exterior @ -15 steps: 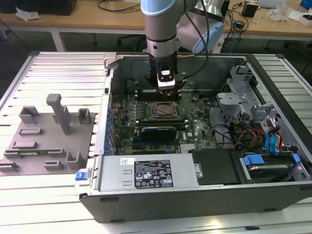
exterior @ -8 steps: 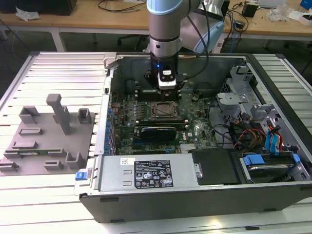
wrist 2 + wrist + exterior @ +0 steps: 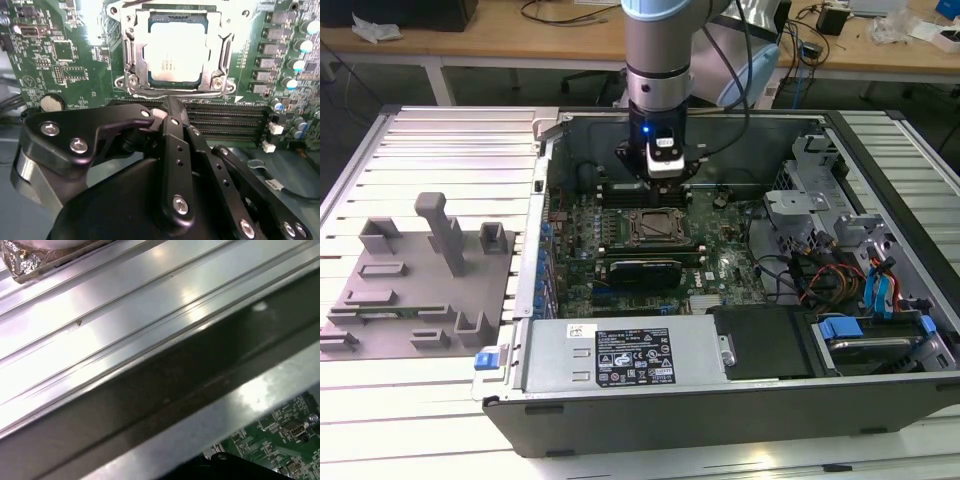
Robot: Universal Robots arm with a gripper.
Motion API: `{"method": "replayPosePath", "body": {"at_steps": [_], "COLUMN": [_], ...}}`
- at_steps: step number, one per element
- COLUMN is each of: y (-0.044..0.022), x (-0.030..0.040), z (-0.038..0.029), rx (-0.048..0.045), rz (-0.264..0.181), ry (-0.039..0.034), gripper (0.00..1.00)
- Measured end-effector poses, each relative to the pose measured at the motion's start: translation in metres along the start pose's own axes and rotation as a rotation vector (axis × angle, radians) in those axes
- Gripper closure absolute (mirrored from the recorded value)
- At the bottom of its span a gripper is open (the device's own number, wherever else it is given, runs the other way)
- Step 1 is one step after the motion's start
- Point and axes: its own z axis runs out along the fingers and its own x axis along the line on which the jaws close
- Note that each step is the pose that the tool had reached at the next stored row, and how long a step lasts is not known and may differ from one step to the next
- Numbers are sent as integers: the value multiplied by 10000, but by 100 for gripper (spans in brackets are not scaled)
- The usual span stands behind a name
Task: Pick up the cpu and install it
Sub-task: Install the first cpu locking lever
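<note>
Second wrist view: the cpu (image 3: pixel 176 50) lies flat in the socket (image 3: pixel 131 54) on the motherboard (image 3: pixel 60 55), inside the metal frame.
Progress: seating looks done; frame apparently not clamped over the chip.
Gripper (image 3: pixel 170 102): fingers drawn together, holding nothing, just beside the socket.
Exterior view: arm (image 3: pixel 658 60) stands over the open computer case (image 3: pixel 620 400).

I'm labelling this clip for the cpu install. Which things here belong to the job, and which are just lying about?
Job:
- the cpu, lying in the socket on the motherboard
- the gripper, just beside the socket, holding nothing

Lying about:
- grey fixture blocks at the exterior view's left
- power supply
- blue drive cables
- coin battery
</note>
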Motion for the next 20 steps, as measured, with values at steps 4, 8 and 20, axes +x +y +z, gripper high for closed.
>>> {"method": "replayPosePath", "body": {"at_steps": [4,8,20], "y": [0,-10,-78], "x": [0,-5,-40], "z": [0,0,1], "rx": [488,718,650], "rz": [-622,-889,-1801], "ry": [-111,-155,-150], "gripper": [89,89,89]}}
